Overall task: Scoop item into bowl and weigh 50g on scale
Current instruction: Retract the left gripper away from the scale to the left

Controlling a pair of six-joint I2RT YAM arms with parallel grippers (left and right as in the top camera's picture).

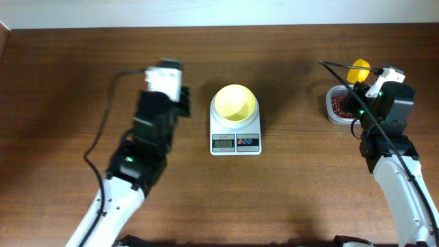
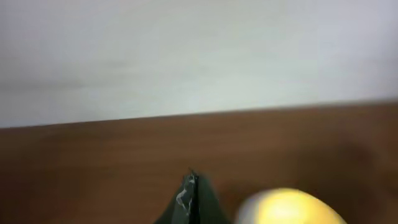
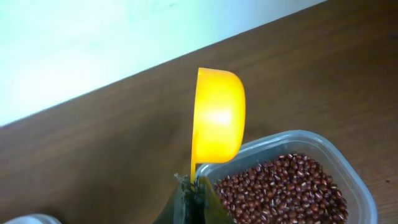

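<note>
The pale yellow bowl [image 1: 235, 103] stands on the white scale [image 1: 235, 140] at mid table; its rim shows blurred in the left wrist view [image 2: 289, 208]. My left gripper [image 2: 191, 186] [image 1: 184, 103] is shut with nothing in it, just left of the bowl. The reddish-brown beans [image 3: 286, 190] fill a clear container [image 1: 337, 104] at the right. My right gripper [image 3: 194, 186] is shut on the handle of a yellow scoop [image 3: 217, 118], whose cup hangs on its side over the container's far left rim [image 1: 359, 70].
The table's far edge meets a white wall [image 2: 186, 56] just behind the scale and container. Black cables [image 1: 110, 103] trail from both arms across the brown tabletop.
</note>
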